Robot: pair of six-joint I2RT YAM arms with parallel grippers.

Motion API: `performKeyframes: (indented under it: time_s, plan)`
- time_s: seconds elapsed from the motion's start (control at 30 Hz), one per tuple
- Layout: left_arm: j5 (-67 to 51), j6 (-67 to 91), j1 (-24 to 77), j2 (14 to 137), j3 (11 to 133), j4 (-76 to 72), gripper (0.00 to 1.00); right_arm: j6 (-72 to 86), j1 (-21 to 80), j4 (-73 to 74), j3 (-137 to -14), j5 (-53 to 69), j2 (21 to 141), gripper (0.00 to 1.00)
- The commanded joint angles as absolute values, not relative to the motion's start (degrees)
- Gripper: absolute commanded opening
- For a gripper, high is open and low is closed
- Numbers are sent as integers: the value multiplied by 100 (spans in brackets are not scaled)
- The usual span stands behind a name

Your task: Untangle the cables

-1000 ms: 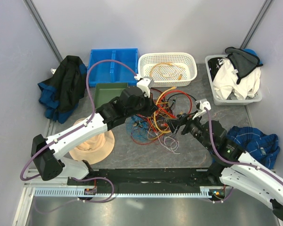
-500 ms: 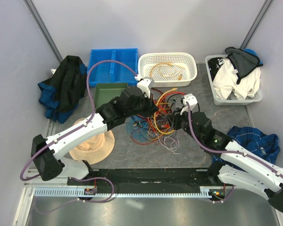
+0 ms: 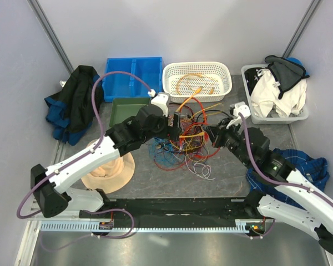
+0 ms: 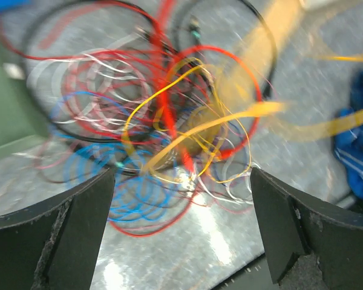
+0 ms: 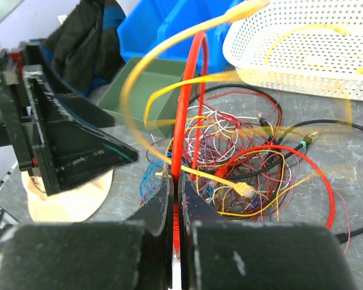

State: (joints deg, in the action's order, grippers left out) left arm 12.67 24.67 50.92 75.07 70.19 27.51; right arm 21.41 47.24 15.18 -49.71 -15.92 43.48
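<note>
Left fingers (image 4: 54,235) now apart over cables (image 4: 169,139) — right fingers (image 5: 152,208) newly clamped on red cable (image 5: 184,103).

Left pincer (image 4: 181,175) spread wide, right pincer (image 5: 174,179) clamped tight.

Bright even light, soft shadows, left wrist view blurred, cables (image 4: 181,139) perhaps motion-smeared

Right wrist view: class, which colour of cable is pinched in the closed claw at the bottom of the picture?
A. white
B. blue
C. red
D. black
C: the red cable rises straight out of the narrow slit of the right claw, whose fingers are shut on it, while the blue, white and black strands lie in the tangle on the table beyond.
</note>
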Motion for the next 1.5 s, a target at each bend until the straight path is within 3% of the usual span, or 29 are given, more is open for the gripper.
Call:
performKeyframes:
  time_s: [0.0,0.23,0.43,0.9,1.3,1.37,1.47]
  plan:
    - [2450,2636,5106,6900,6786,2725,100,2346,4728,2064,-5466,-1635,4298,0]
    - [3058,2654,5098,6030,6163,1953,98,2399,4720,2847,-5696,-1573,4096,0]
    - [2585,2277,5089,5757,5661,758,100,2470,4728,3050,-5625,-1503,3700,0]
    - [1090,1320,5089,6679,4834,-2635,100,2575,4711,3296,-5950,-827,3393,0]
    - [730,1125,5054,8207,5501,-2988,99,2716,4720,3366,-6205,-431,3366,0]
    - [712,1081,5036,8340,5616,-2997,96,2716,4720,3366,-6196,-422,3375,0]
    - [231,1046,4887,8455,5792,-2980,79,2733,4720,3393,-6135,-466,3349,0]
